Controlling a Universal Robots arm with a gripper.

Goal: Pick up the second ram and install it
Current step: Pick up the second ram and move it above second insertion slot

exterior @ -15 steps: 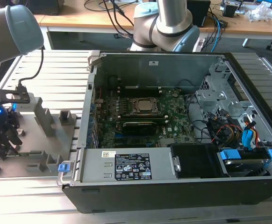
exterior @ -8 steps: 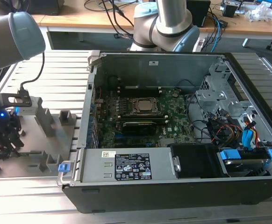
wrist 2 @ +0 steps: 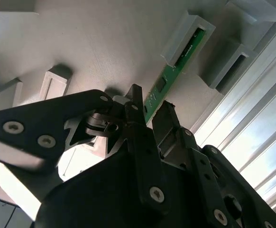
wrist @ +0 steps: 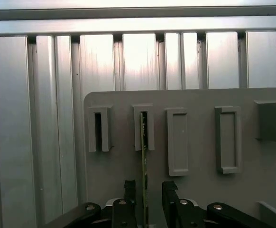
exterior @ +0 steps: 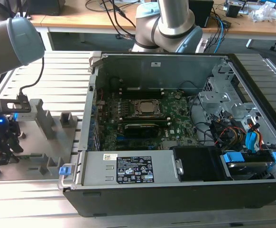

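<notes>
The second ram (wrist: 144, 142) is a thin green stick standing on edge, its far end held in a grey slot block (wrist: 143, 127) on the grey fixture plate (wrist: 199, 199). In the second wrist view the ram (wrist 2: 172, 71) runs from that block back toward the fingers. My gripper (wrist: 149, 190) is open and straddles the near end of the stick, one black finger on each side with a small gap to it. In the second wrist view the gripper (wrist 2: 151, 107) shows the same stance. In the exterior view the gripper (exterior: 3, 142) hangs low over the plate at the exterior view's left.
An open computer case (exterior: 176, 190) lies at the exterior view's right, with the motherboard (exterior: 176, 128), CPU socket (exterior: 146, 108) and cable bundle (exterior: 233, 128) inside. More grey slot blocks (wrist: 100, 129) and posts (exterior: 45, 121) stand on the plate. Ribbed aluminium table (wrist: 33, 118) surrounds it.
</notes>
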